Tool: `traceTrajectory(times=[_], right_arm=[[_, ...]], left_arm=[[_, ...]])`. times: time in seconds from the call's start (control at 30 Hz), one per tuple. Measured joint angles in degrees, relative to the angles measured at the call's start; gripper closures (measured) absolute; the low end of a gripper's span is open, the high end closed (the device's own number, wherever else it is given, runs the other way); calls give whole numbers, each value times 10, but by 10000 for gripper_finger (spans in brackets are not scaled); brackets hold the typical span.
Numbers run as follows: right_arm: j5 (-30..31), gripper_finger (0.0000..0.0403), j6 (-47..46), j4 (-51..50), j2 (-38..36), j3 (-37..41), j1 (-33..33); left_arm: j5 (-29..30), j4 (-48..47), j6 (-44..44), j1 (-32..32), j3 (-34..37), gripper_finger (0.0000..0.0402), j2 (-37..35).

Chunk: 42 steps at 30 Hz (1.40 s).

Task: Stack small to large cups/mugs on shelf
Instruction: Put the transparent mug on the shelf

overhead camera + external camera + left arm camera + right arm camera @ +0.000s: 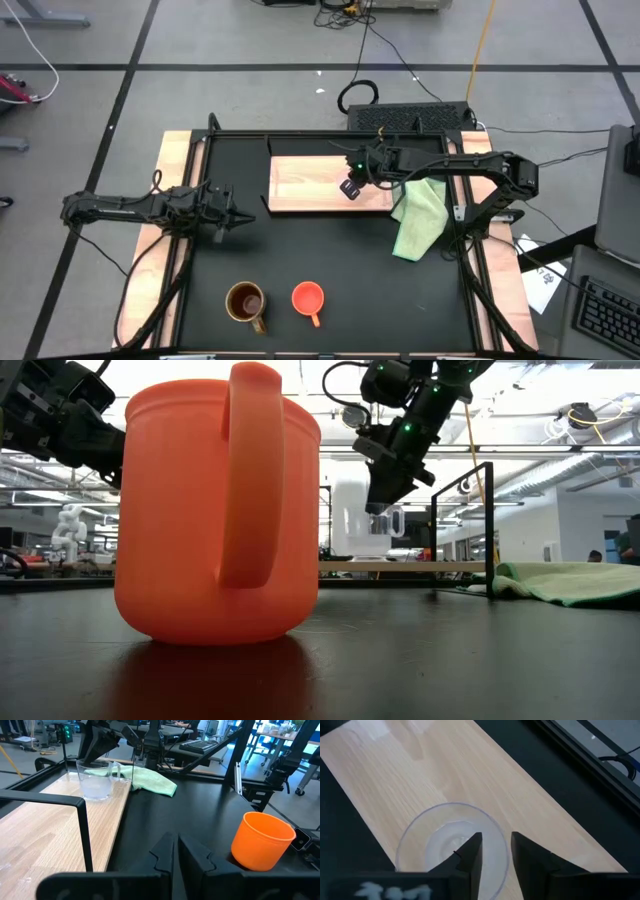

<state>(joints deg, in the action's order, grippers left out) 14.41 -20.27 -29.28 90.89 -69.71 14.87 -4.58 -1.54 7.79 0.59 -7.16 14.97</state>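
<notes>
Orange cup (215,510) fills the low view foreground, brown mug (246,302) beside it, both well apart from either claw.
Right gripper (492,851) straddles clear glass cup (452,847) rim on shelf (300,180); left gripper (175,851) hovers closed, empty.

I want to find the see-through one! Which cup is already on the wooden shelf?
The tiny clear glass cup, under the right gripper, sits on the shelf. The orange cup and brown mug stand off it.

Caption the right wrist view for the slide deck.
Right gripper straddles the rim of the clear glass cup on the light-wood shelf.
</notes>
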Motion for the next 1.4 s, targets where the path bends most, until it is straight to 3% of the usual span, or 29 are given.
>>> traceTrajectory(times=[0.5,0.87,1.1,1.4], right_arm=[[1,287,34,32,-15,0,0],[3,287,78,46,-97,0,-1],[3,287,126,42,-128,9,-15],[3,287,202,17,-128,42,-42]], left_arm=[[0,1,8,0,0,376,0],[11,85,25,0,-3,376,1],[48,56,16,0,-80,376,69],[89,55,-26,-2,-195,376,238]])
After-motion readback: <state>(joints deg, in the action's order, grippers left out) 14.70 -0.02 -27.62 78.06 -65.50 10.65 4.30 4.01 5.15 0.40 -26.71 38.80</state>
